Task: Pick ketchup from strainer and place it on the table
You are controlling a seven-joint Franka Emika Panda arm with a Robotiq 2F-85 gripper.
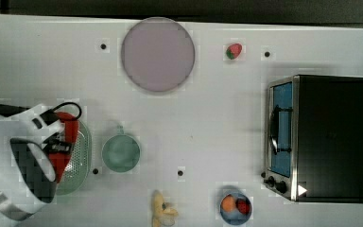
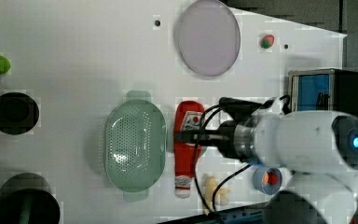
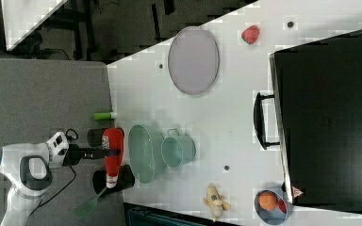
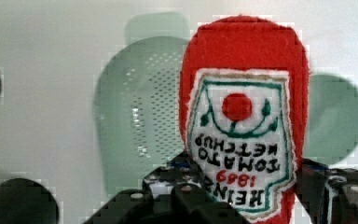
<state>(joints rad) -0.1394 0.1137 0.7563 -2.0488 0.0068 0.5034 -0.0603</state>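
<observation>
The ketchup (image 2: 186, 144) is held clear above the strainer (image 2: 134, 144), gripped around its middle between the partly closed fingers of the gripper (image 2: 185, 136). In the right view, a teal cup (image 3: 178, 149) is seen beside the strainer on the table (image 3: 235, 117).

grey floor (image 3: 52, 89) beside the bench, dark space beyond its far edge.
</observation>
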